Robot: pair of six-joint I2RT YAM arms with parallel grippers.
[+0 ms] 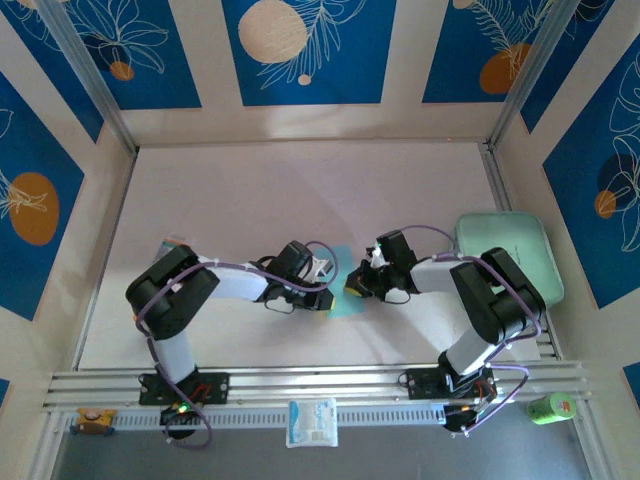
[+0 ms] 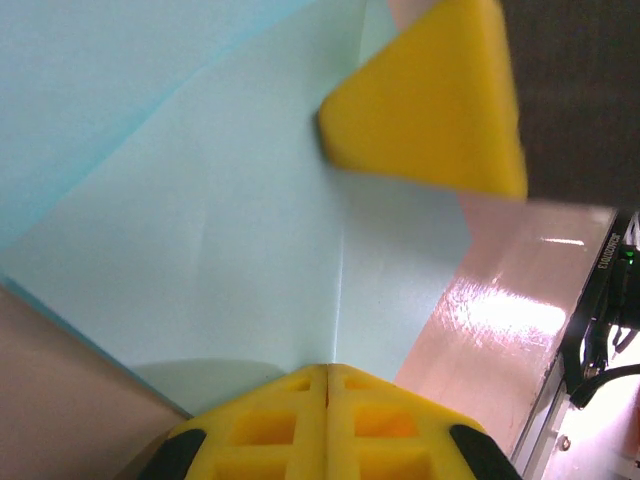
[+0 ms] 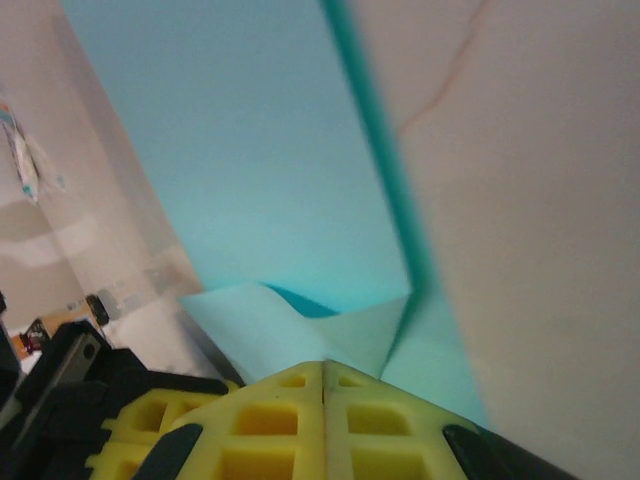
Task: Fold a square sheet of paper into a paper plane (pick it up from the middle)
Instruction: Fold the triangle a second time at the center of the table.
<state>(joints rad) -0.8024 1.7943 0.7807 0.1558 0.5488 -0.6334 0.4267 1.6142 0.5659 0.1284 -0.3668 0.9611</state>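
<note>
Both the left gripper [image 2: 327,372] and the right gripper [image 3: 323,368] sit at the middle of the table [image 1: 300,190], facing each other; the light blue sheet of paper [image 2: 200,200] lies between them, creased and partly folded, apart from the green tray [image 1: 505,245] on the right; the left gripper's yellow fingers are pressed together, tips at the sheet's near edge; the right gripper's fingers are pressed together too, a lifted flap of the sheet meeting their tips; whether either truly pinches the paper, I cannot tell; a small white packet [image 1: 312,422] lies by the near rail, between the arm bases.
</note>
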